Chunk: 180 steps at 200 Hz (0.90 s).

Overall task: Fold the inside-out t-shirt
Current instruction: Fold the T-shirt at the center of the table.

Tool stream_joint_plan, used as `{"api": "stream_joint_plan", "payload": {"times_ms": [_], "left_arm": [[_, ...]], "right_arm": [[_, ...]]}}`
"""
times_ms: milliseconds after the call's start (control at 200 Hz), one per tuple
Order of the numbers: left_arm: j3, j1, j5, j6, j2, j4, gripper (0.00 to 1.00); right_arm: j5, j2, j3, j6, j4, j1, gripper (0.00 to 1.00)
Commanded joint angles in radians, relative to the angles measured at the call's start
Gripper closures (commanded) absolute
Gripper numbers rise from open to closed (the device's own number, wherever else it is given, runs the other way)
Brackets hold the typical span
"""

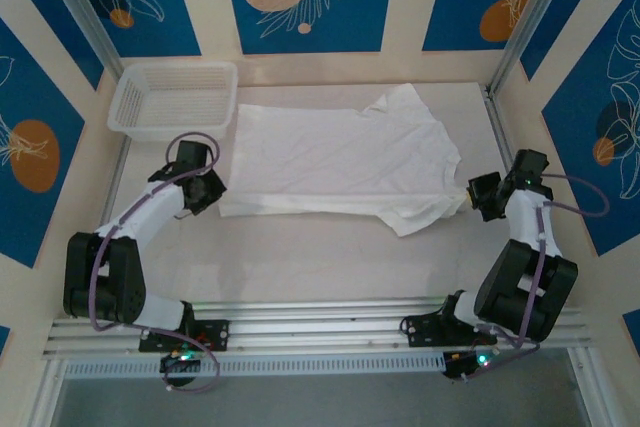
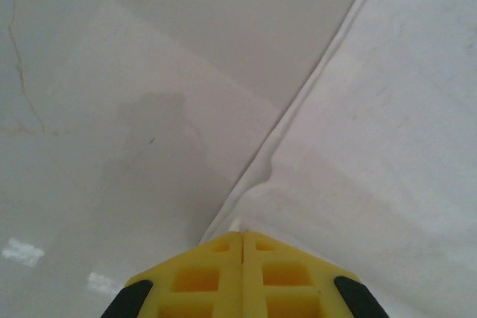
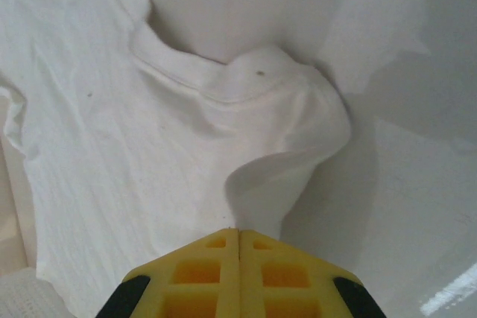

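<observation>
The inside-out t-shirt (image 1: pixel 340 162) lies spread flat and white across the middle of the table, its hem to the left and its neck to the right. My left gripper (image 1: pixel 214 191) sits at the shirt's near left hem corner. In the left wrist view the yellow fingers (image 2: pixel 216 277) are pressed together, and the hem edge of the t-shirt (image 2: pixel 387 124) runs into their tips. My right gripper (image 1: pixel 480 193) is at the near right sleeve. There the t-shirt (image 3: pixel 112 154) rises in a raised fold into my shut right gripper (image 3: pixel 238 230).
A white plastic mesh basket (image 1: pixel 175 97) stands at the back left corner, just left of the shirt. Metal frame posts (image 1: pixel 525 17) and patterned walls close in the table on both sides. Bare table (image 1: pixel 300 257) lies between the shirt and the arm bases.
</observation>
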Motion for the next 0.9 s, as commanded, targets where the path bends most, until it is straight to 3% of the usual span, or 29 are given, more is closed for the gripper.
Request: {"api": "stream_joint_plan", "payload": {"times_ms": [0,340,705,895], "left_arm": [[0.062,0.018,0.001,0.027,0.009,0.020,1.00],[0.132,0.015,0.119,0.102,0.171,0.098,1.00],[0.187,0.015,0.059,0.124,0.217,0.086,1.00],[0.196,0.015,0.083,0.118,0.281,0.102,1.00]], "right_arm": [[-0.007,0.026,0.046,0.010,0.016,0.016,1.00],[-0.004,0.216,0.151,-0.012,0.048,0.027,1.00],[-0.022,0.302,0.251,0.012,0.058,0.035,1.00],[-0.009,0.382,0.289,0.012,0.062,0.043,1.00]]}}
